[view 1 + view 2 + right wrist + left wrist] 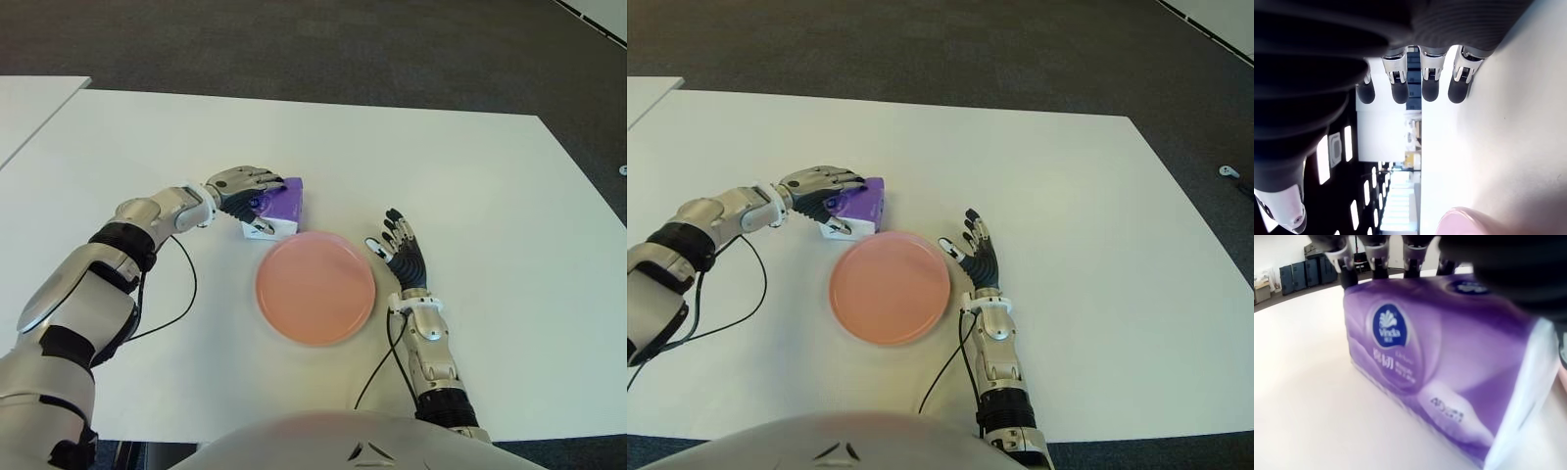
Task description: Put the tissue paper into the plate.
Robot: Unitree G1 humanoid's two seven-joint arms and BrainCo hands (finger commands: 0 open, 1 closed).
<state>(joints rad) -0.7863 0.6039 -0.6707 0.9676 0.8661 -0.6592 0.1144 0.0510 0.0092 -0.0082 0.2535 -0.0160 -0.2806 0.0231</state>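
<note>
The tissue paper is a purple and white pack [282,210] on the white table [470,176], just behind the left rim of the round pink plate [315,287]. My left hand [243,186] lies over the pack's top. In the left wrist view its fingers [1380,257] curl down over the far edge of the pack [1440,357], but the hand is open. The pack's near corner looks slightly raised. My right hand [400,250] shows just right of the plate, fingers [1430,90] spread and holding nothing. The plate holds nothing.
A black cable [186,284] loops on the table beside my left forearm, and another [377,372] runs along my right forearm. A second white table [29,103] stands at the far left. Dark carpet lies beyond the table's far edge.
</note>
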